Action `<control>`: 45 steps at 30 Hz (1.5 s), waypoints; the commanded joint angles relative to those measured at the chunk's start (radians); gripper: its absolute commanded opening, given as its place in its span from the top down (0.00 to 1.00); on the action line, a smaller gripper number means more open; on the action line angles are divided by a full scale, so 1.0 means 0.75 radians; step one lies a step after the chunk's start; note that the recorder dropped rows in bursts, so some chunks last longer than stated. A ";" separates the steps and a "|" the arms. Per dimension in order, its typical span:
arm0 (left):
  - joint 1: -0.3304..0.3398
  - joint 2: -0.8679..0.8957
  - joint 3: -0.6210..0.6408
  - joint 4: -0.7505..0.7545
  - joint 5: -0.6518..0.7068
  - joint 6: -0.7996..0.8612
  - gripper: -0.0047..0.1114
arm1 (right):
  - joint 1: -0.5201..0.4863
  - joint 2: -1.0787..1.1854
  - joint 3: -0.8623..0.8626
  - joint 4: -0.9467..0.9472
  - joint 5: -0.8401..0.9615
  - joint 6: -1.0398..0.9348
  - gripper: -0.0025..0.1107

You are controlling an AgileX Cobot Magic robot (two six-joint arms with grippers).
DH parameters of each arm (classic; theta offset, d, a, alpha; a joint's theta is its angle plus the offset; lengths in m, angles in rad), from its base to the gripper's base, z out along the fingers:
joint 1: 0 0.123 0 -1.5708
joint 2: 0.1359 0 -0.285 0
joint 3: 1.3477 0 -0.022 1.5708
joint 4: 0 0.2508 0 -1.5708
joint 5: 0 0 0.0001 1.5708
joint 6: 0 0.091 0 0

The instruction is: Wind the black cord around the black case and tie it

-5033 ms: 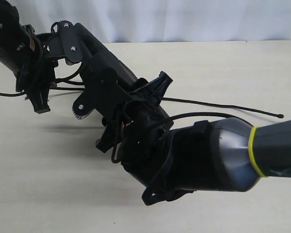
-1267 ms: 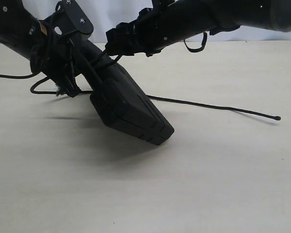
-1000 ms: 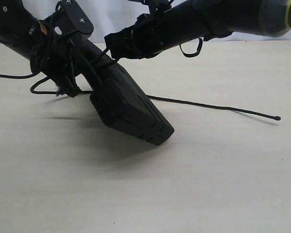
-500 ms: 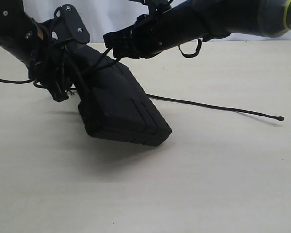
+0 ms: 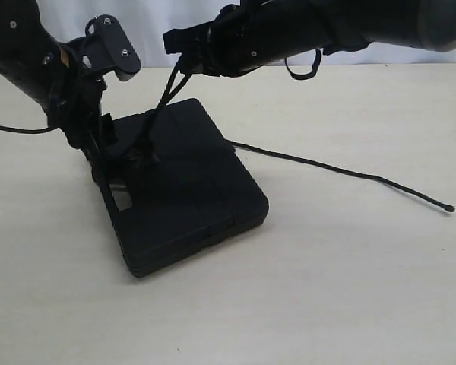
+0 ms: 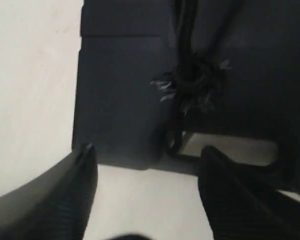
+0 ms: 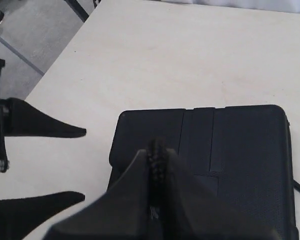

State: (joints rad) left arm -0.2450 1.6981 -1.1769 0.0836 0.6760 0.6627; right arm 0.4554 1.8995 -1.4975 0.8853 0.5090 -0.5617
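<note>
Tabletop (image 5: pixel 349 289): pale and flat; it carries the case and the loose run of cord.
Black case (image 5: pixel 190 198): lies flat on the tabletop toward the left arm, with its handle slot (image 5: pixel 121 194) at the end nearest the left gripper.
Black cord (image 5: pixel 327 169): one part comes out from the far edge of the case and trails away over the tabletop. Another part rises taut from the case top to the right gripper.
Left gripper (image 6: pixel 147 152): jaws wide apart and holding nothing, just off the handle end of the case.
Right gripper (image 7: pixel 156 150): clamped on the cord above the case and pulling it upward.
Frayed knot (image 6: pixel 192 85): a tufted bunch of cord sits on the case beside the slot.
Knobbed tip (image 5: pixel 448 207): rests on the tabletop, well apart from the case.
Done: the wrap looks made and a tie looks begun.
Left: judged to be cinching the knot down; whether it is secure cannot be told.
</note>
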 commanded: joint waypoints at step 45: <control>-0.057 0.195 0.580 -0.272 -1.643 0.048 0.96 | -0.096 -0.084 -0.092 -0.365 0.205 0.037 0.94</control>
State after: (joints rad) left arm -0.2810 1.8446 -0.7463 -0.1420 -0.5250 0.7124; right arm 0.3597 1.8449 -1.5562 0.6068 0.6498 -0.4981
